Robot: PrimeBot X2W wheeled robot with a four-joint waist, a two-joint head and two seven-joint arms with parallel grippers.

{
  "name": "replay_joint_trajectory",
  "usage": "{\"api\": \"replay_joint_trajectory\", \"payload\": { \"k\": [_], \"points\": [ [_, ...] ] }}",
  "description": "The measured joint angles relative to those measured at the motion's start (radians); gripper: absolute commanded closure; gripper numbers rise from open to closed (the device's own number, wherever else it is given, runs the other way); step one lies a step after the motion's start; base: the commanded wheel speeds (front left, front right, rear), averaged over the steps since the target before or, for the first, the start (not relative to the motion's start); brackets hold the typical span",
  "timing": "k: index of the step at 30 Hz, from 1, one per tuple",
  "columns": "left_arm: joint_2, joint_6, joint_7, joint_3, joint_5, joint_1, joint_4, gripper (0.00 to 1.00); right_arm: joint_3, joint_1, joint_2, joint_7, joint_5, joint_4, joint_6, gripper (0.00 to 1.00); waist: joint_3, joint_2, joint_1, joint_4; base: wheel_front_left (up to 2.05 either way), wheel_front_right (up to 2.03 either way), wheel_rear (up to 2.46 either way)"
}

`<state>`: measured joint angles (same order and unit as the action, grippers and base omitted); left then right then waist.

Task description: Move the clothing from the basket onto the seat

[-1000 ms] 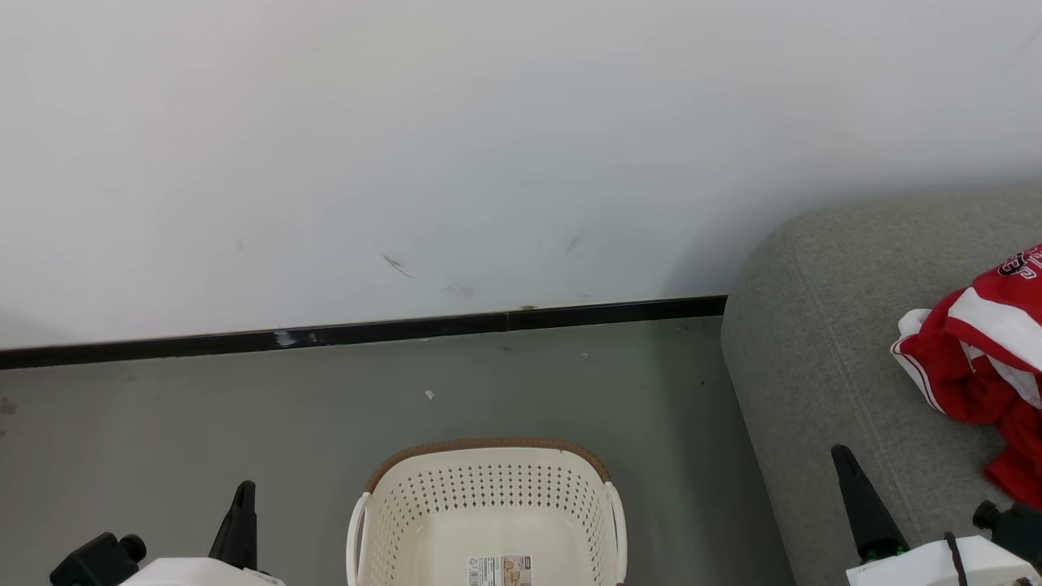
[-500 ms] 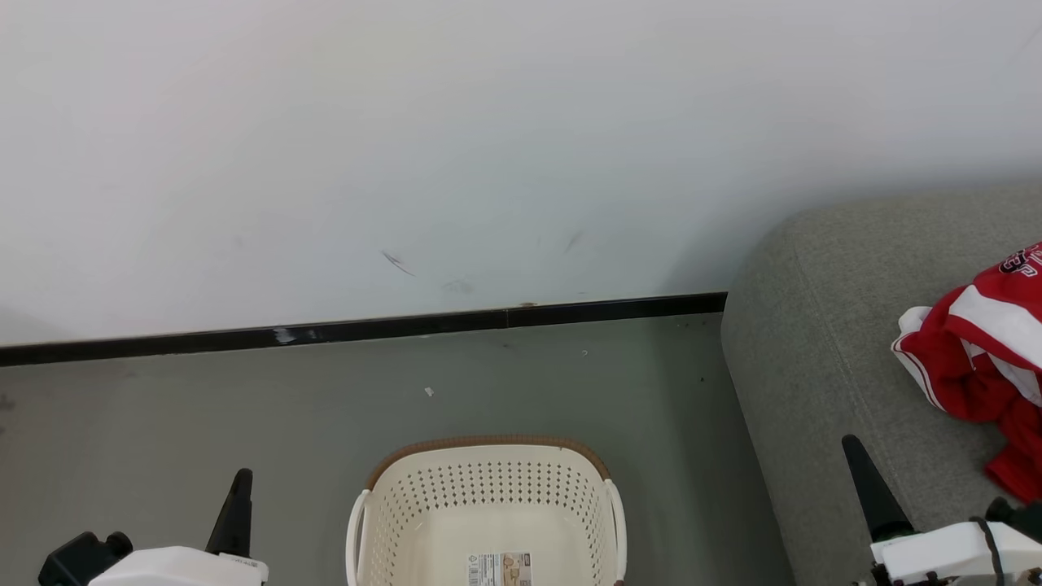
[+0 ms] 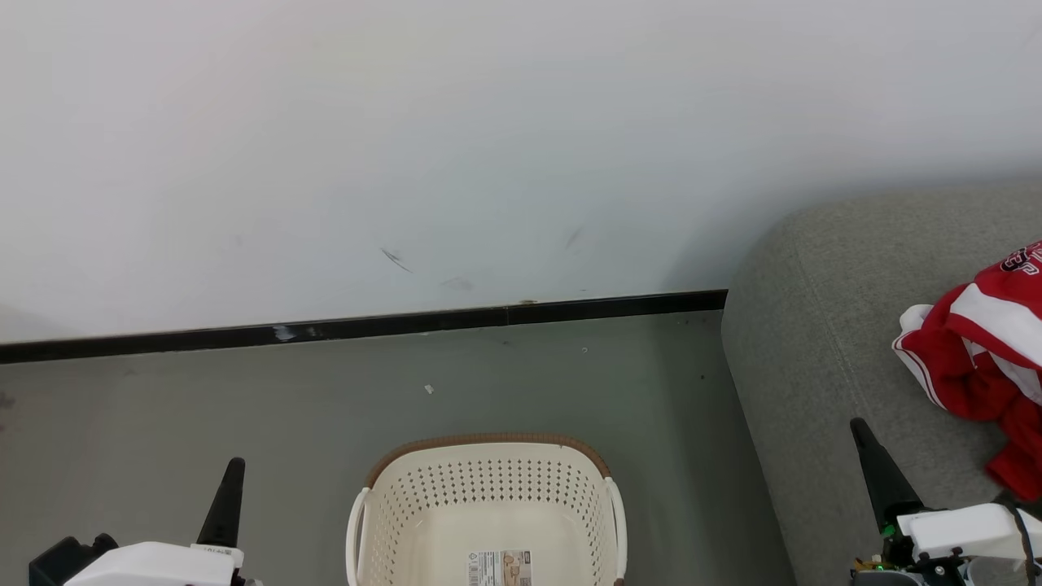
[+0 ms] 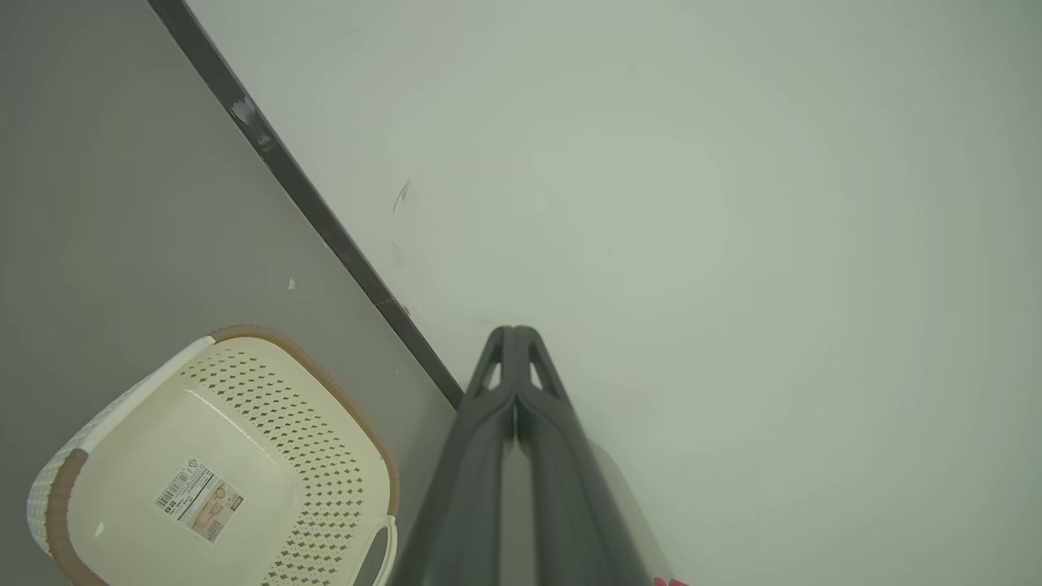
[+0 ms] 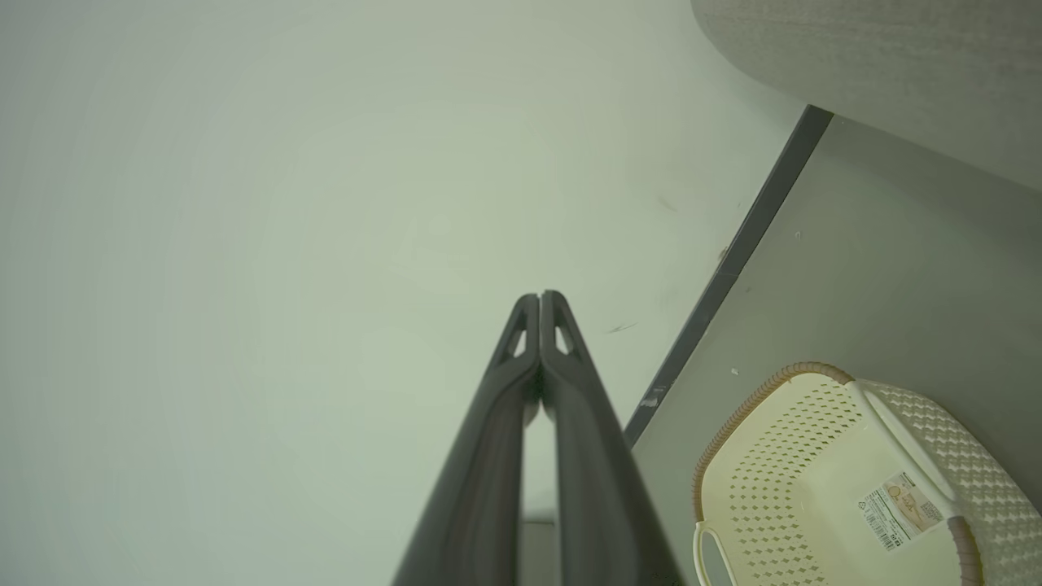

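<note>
The cream perforated basket (image 3: 383, 521) stands on the floor at the bottom centre of the head view, nothing inside but its label sticker; it also appears in both wrist views, basket (image 4: 326, 439) and basket (image 5: 773, 472). Red and white clothing (image 3: 981, 362) lies bunched on the grey seat (image 3: 814, 342) at the right. My left gripper (image 3: 230, 480) is shut and empty left of the basket, fingertips together in the left wrist view, left gripper (image 4: 514, 332). My right gripper (image 3: 860, 433) is shut and empty over the seat's front, right gripper (image 5: 540, 297).
A pale wall (image 3: 488, 146) with a black skirting strip (image 3: 366, 328) runs behind the basket. Grey floor (image 3: 163, 423) lies between the wall, the basket and the seat's rounded end.
Both arms have edged slightly upward in the head view, the right one shifting a little rightward. The head view has tilted slightly. Basket and clothing stay put.
</note>
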<state>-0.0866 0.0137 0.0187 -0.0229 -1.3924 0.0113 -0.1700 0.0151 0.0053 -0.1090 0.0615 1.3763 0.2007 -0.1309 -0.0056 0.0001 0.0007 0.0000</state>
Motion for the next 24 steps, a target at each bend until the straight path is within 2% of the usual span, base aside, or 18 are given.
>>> {"api": "replay_joint_trajectory", "payload": {
  "k": [19, 24],
  "points": [
    [0.034, -0.076, 0.069, 0.077, -0.214, 0.025, -0.026, 1.0, -0.001, -0.062, -0.026, -0.05, 0.335, 0.042, 0.0, 1.0, 0.006, 0.0, -0.0002, 0.0, 0.0, 0.0, 0.0],
    [0.039, -0.079, 0.069, 0.079, -0.23, 0.025, -0.029, 1.0, -0.001, -0.072, -0.029, -0.052, 0.349, 0.046, 0.0, 1.0, 0.006, 0.0, -0.0002, 0.0, 0.0, 0.0, 0.0]
  ]
}}
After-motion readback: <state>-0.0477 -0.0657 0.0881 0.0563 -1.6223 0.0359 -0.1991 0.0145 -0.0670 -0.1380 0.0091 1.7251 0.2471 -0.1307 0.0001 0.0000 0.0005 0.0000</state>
